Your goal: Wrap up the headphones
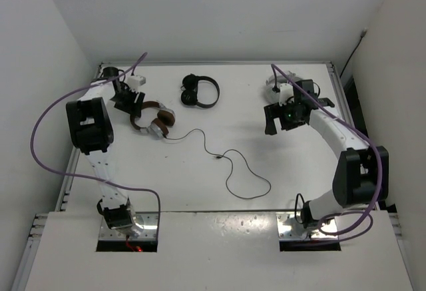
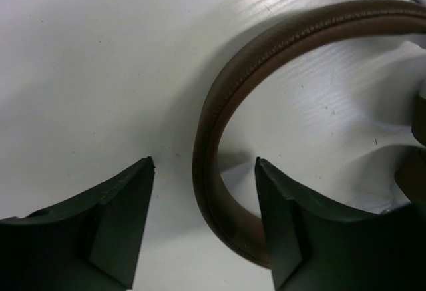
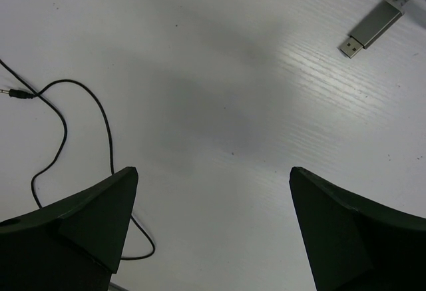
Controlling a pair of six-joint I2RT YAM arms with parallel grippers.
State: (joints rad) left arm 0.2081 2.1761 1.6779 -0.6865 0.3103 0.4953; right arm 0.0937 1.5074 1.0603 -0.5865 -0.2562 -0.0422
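The headphones [image 1: 158, 123], with a brown headband and silver-and-brown earcups, lie flat on the table at the back left. Their thin black cable [image 1: 247, 171] trails right and loops toward the middle. My left gripper [image 1: 133, 108] is low over the headband [image 2: 219, 104]; its jaws stand open astride the brown band, with a gap on each side. My right gripper [image 1: 271, 123] hangs open over bare table at the right, nothing between its fingers. In the right wrist view the cable [image 3: 63, 131] and its jack plug [image 3: 20, 93] lie to the left of the jaws.
All-black headphones [image 1: 200, 91] lie at the back centre. White headphones [image 1: 276, 91] sit behind my right gripper, and a silver USB plug [image 3: 373, 28] rests on the table there. White walls and a raised rim enclose the table.
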